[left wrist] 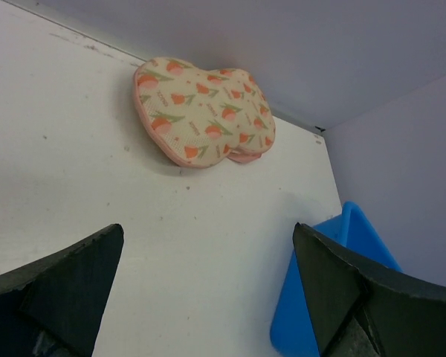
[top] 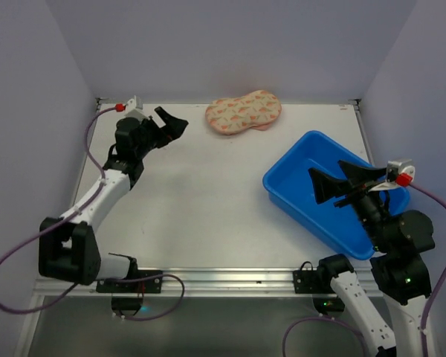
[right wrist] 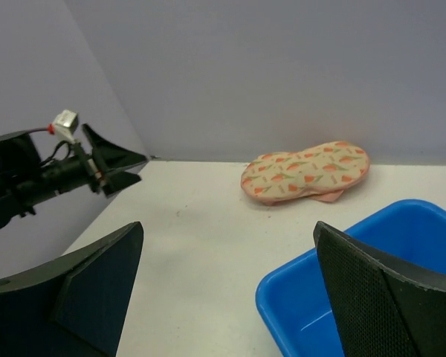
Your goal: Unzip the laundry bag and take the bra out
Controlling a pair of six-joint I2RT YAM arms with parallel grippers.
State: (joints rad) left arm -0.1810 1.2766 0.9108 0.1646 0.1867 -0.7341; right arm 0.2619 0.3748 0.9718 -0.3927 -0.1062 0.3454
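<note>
Your left end effector (top: 171,123) gapes wide and empty at the far left of the desk (top: 201,208); your right end effector (top: 331,178) does likewise over the blue tub (top: 286,195). The laundry bag (top: 243,112) lies at the far edge, seemingly zipped, with no bra showing. Nothing is done yet.

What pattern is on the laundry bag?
Orange-red tulip-like motifs on pale pink laundry bag; left wrist view shows it best.

No legible text, brand, number or sign in any of the 3 views. The laundry bag (left wrist: 204,111) print shows tiny dark marks beside its orange-red motifs. They may be lettering, but they are too small and blurred to read.
</note>
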